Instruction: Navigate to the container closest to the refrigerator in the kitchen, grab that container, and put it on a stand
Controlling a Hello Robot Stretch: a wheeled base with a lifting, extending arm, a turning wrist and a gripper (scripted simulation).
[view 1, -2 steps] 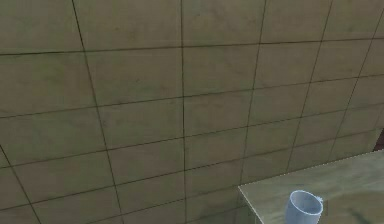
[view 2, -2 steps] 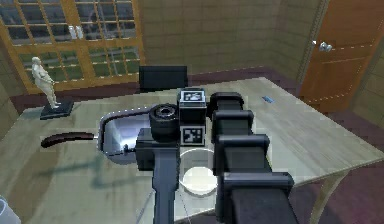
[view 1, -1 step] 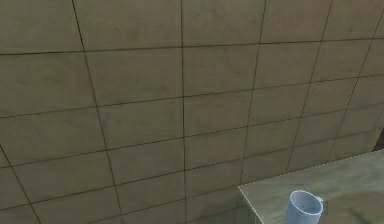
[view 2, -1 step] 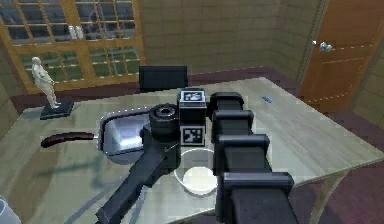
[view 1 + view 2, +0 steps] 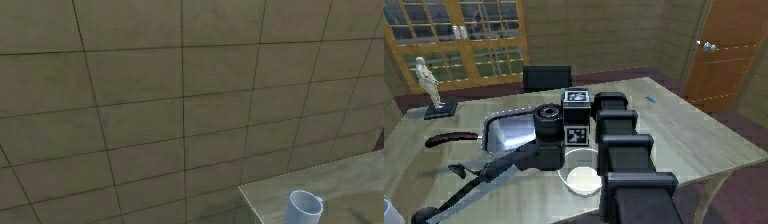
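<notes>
A pale blue-white cup (image 5: 305, 207) stands on the corner of a light tabletop (image 5: 350, 190) at the forward view's lower right. In the arm side view the dark arm bar rises over the same table (image 5: 684, 130), past a white bowl (image 5: 581, 180) just to its left. The gripper (image 5: 440, 193) stretches down and to the left from its dark body, with thin fingers (image 5: 479, 178) low over the tabletop. A silvery rectangular tray (image 5: 509, 130) lies behind the gripper's body. The gripper holds nothing.
An olive tiled wall (image 5: 150, 90) stands close ahead. On the table's far side are a pale statue (image 5: 426, 78) on a dark base and a black box (image 5: 546, 77). A wooden door (image 5: 729, 50) is at the right; windows (image 5: 454, 40) are behind.
</notes>
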